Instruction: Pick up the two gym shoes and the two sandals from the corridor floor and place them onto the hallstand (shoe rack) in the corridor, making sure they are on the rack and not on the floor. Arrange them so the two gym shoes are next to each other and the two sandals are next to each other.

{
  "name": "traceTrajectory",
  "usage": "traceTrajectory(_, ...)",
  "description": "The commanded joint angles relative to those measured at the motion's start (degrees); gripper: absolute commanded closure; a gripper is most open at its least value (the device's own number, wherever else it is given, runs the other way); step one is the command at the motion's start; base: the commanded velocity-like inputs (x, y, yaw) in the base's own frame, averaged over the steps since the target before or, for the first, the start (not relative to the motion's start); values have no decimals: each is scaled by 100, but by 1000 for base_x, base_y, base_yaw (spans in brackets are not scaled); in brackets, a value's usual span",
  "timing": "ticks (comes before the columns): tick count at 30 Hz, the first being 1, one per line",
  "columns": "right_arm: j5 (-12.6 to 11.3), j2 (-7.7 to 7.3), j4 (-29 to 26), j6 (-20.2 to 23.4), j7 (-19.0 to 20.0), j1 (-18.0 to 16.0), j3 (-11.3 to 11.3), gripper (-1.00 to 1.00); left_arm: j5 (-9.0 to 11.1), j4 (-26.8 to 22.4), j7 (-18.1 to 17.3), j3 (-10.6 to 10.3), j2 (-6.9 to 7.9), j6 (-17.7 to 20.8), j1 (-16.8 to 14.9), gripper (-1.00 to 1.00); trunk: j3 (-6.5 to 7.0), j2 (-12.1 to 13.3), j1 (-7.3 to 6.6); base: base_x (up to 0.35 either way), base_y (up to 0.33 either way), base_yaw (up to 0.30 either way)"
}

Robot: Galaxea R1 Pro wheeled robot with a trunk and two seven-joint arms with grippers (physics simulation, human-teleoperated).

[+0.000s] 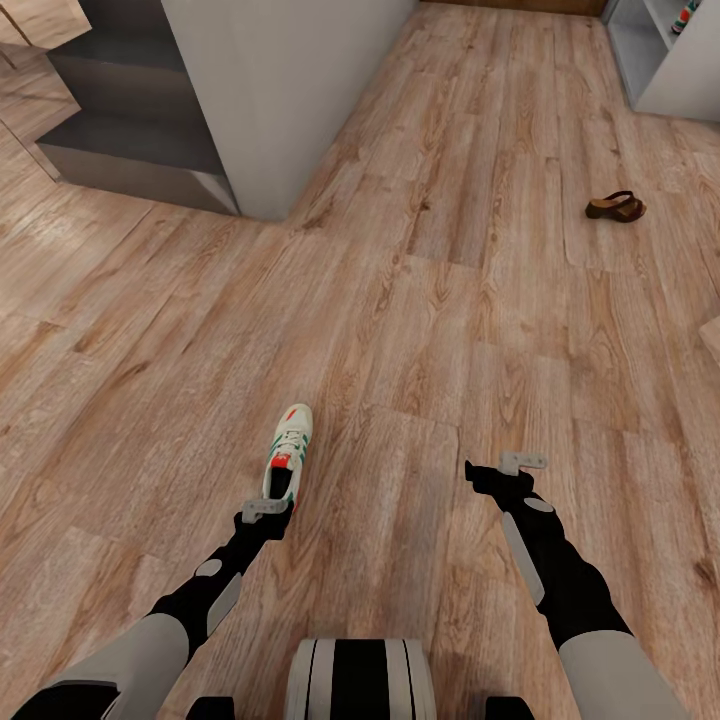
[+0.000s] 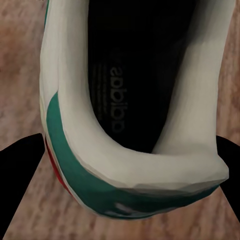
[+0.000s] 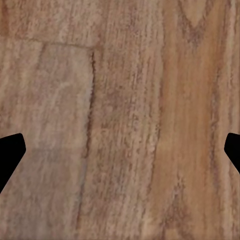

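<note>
One white gym shoe (image 1: 290, 452) with green stripes and red patches points away from me over the corridor floor (image 1: 400, 330). My left gripper (image 1: 265, 510) is at its heel. In the left wrist view the heel (image 2: 125, 165) sits between the two dark fingers (image 2: 15, 170), which touch both its sides. My right gripper (image 1: 524, 462) hangs open over bare planks (image 3: 120, 100). A dark brown sandal (image 1: 615, 207) lies on the floor far to the right. The pale hallstand (image 1: 690, 90) is at the top right corner, with a small red, green and white shoe (image 1: 684, 16) on a shelf.
A grey wall corner (image 1: 290, 110) juts in at the top, with dark grey stair steps to its left. Open wood floor stretches between me and the hallstand. My own base (image 1: 358, 680) shows at the bottom.
</note>
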Motion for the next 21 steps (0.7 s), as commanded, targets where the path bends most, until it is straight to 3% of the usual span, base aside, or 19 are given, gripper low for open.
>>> traceTrajectory(1, -60, -3, -9, 21, -40, -1, 8, -100, 55, 9, -22, -4, 0, -11, -4, 100, -3, -1, -1, 0, 0, 0)
traceTrajectory(7, -60, -3, -9, 21, -39, -1, 8, -100, 55, 8, -22, -4, 2, -11, -5, 100, -3, -1, -1, 0, 0, 0)
traceTrajectory(21, -60, -2, -9, 21, -42, -1, 8, -100, 55, -6, -22, -4, -2, -11, -6, 100, 307, 18, -37, 0, 0, 0)
